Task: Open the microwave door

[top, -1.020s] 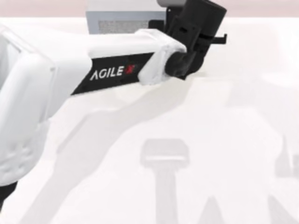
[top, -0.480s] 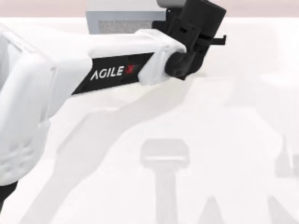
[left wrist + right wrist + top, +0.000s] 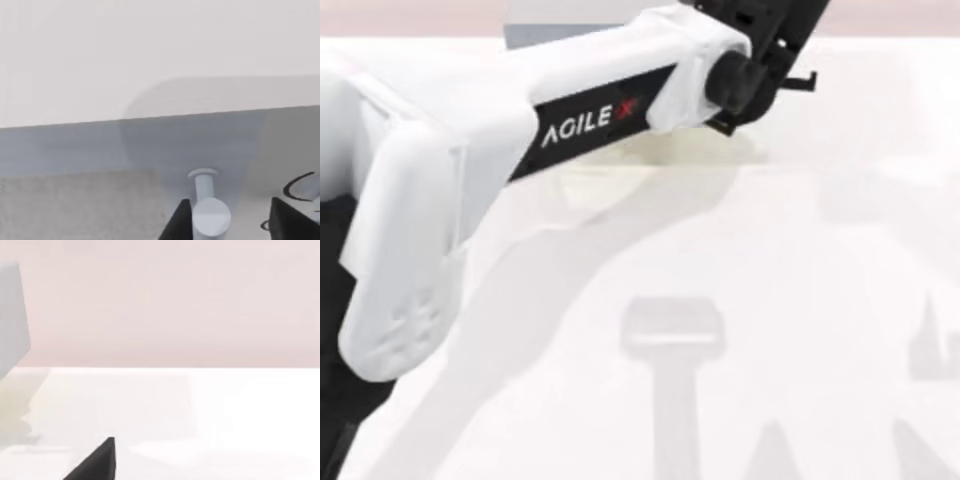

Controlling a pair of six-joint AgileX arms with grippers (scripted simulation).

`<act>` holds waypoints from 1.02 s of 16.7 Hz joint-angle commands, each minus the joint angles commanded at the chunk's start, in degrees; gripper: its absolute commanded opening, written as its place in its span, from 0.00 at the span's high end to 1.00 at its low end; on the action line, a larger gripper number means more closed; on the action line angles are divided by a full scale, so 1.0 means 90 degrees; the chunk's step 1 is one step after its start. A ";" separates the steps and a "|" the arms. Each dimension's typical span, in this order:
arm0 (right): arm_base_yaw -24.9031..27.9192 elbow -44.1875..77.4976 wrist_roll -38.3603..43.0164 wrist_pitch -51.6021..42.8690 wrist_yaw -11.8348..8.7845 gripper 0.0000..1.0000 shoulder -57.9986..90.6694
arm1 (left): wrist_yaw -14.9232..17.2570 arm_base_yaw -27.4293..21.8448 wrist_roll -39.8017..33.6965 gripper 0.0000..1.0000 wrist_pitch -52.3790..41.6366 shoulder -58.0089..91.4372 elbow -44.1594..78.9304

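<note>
The left arm (image 3: 570,120) reaches across the white worktop (image 3: 770,300) from the top view's left toward its far edge, where the microwave (image 3: 560,22) sits, mostly hidden beneath the arm; only a strip of its light-grey top shows. The left gripper (image 3: 227,220) is at the microwave's front. In the left wrist view its two dark fingers (image 3: 180,222) stand apart, one on each side of a round silver peg-like handle (image 3: 210,212) that juts from the microwave door (image 3: 75,205); whether the fingers touch the handle cannot be told. The door's speckled mesh window lies just beside the handle, and the control strip (image 3: 300,190) with a dark ring mark is on the handle's other side. The right arm is out of the top view; its wrist view shows one dark fingertip (image 3: 97,462) over the worktop, and whether the right gripper is apart or together cannot be told
</note>
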 joint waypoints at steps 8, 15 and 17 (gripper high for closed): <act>0.0000 0.0000 0.0000 0.0000 0.0000 0.00 0.0000 | 0.1061 0.0327 -0.0869 1.00 -0.4299 0.1130 0.3556; 0.0000 0.0000 0.0000 0.0000 0.0000 0.00 0.0000 | 0.1462 0.0468 -0.1125 1.00 -0.5463 0.1486 0.4577; 0.0000 0.0000 0.0000 0.0000 0.0000 0.00 0.0000 | 0.1462 0.0468 -0.1125 1.00 -0.5463 0.1486 0.4577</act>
